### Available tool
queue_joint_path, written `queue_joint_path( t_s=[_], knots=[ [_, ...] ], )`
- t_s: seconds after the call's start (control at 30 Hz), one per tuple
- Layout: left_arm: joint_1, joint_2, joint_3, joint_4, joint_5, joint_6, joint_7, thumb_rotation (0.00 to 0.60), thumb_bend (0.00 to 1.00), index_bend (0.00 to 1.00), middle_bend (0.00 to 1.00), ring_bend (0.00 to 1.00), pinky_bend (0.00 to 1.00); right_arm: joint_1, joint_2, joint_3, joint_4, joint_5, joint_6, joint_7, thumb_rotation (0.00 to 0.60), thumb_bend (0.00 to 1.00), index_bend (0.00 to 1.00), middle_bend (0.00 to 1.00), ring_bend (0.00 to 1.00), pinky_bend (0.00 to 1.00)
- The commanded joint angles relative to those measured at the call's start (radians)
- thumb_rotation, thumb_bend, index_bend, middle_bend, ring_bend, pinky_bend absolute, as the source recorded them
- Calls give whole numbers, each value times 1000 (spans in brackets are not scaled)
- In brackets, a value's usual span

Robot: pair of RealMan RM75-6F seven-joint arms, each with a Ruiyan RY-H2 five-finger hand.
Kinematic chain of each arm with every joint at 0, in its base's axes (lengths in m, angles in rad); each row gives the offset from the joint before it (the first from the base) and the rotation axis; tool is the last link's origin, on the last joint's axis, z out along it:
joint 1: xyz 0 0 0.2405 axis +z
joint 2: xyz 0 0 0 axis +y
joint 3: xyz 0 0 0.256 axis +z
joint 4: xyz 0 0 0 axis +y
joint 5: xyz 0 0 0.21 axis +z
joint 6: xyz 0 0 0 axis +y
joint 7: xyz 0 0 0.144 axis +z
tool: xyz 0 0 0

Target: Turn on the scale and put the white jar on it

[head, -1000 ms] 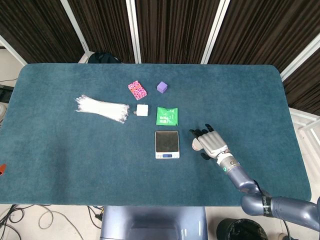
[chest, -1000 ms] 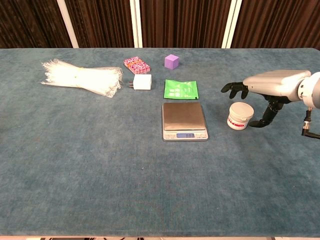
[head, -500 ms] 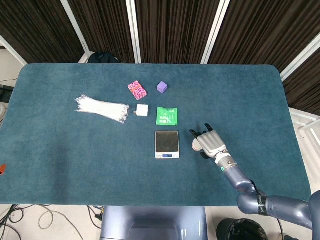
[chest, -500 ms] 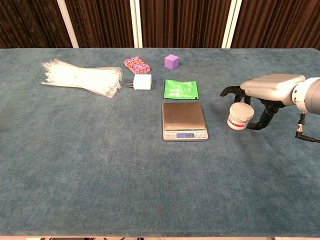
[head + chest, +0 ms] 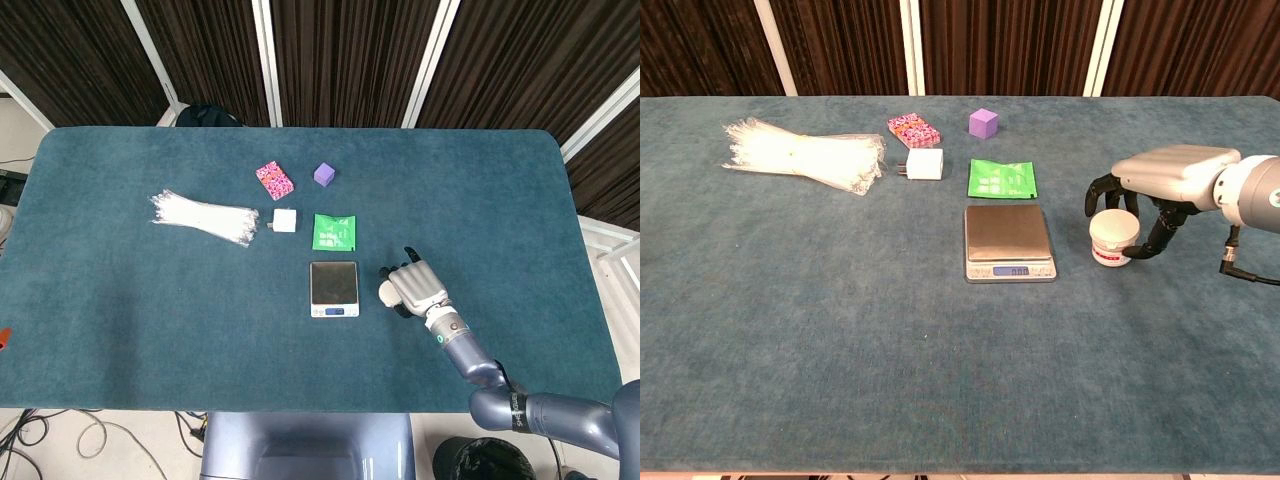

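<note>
The scale (image 5: 333,285) lies at the table's middle, its steel plate (image 5: 1007,231) bare and its front display (image 5: 1011,271) lit with digits. Just right of it stands the white jar (image 5: 1113,238) with a red-printed label, upright on the cloth. My right hand (image 5: 1165,172) lies over the jar, with its fingers (image 5: 1098,192) curled down the jar's far-left side and its thumb (image 5: 1156,238) against the right side, gripping it. In the head view the right hand (image 5: 420,286) covers only part of the jar (image 5: 387,293). My left hand shows in neither view.
Behind the scale lies a green packet (image 5: 1001,179), then a white charger (image 5: 924,164), a pink patterned box (image 5: 913,129) and a purple cube (image 5: 983,123). A bundle of white cable ties (image 5: 805,155) lies at the far left.
My right hand has come down over the jar and its fingers have curled in around it. The jar has shifted slightly left, toward the scale.
</note>
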Motion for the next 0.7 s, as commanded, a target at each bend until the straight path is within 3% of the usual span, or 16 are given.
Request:
queue_joint_path(
  t_s=[0.03, 0.7],
  knots=[
    [0, 1, 0, 0, 0, -1, -1, 600, 118, 0, 0, 0, 0, 5, 6, 8, -13, 7, -2, -5, 600, 386, 336, 516, 412, 89],
    [3, 8, -3, -1, -4, -3, -18, 600, 118, 0, 0, 0, 0, 52, 11, 51, -34, 71, -38, -6, 600, 386, 422, 521, 421, 89]
  ],
)
